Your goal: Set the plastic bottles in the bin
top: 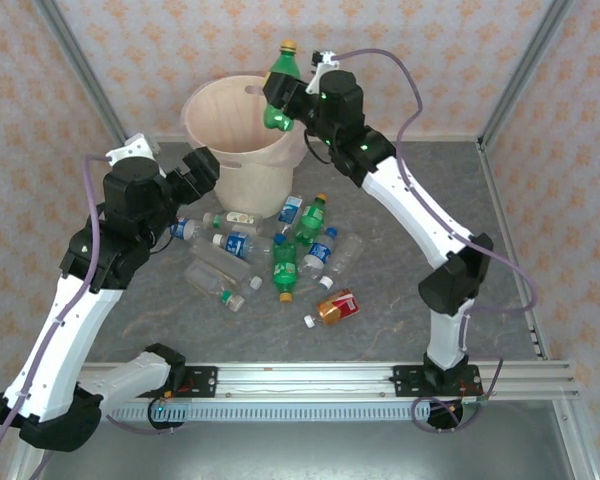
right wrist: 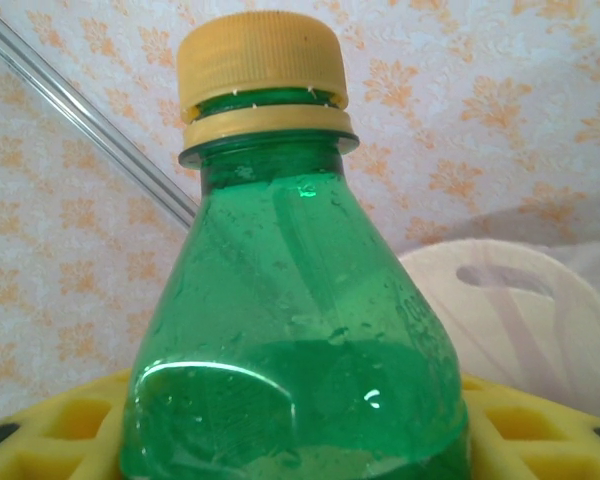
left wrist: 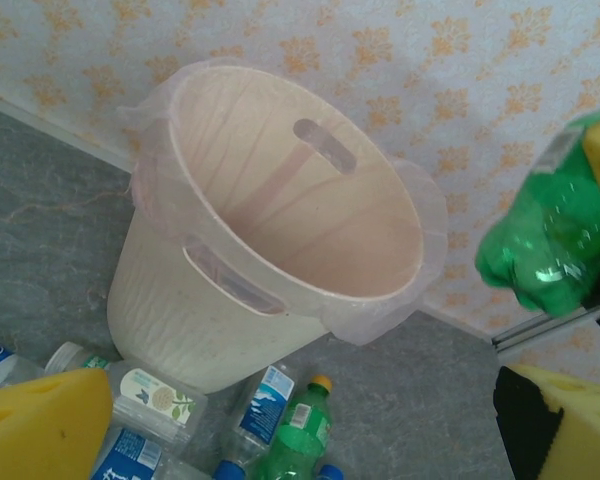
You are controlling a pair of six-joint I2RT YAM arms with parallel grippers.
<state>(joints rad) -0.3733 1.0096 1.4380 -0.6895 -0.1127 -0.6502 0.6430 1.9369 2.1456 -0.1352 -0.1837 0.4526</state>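
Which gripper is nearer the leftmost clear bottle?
Left. The left gripper hangs open high above the bottles on the left, beside the bin; the right gripper is up at the bin rim, shut on a green bottle.

Bright, even light; small glints on green bottle (right wrist: pixel 290 330)

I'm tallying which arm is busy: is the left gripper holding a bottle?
No, the left gripper is open: its yellow pads stand wide apart with nothing between them, the bin showing through the gap.
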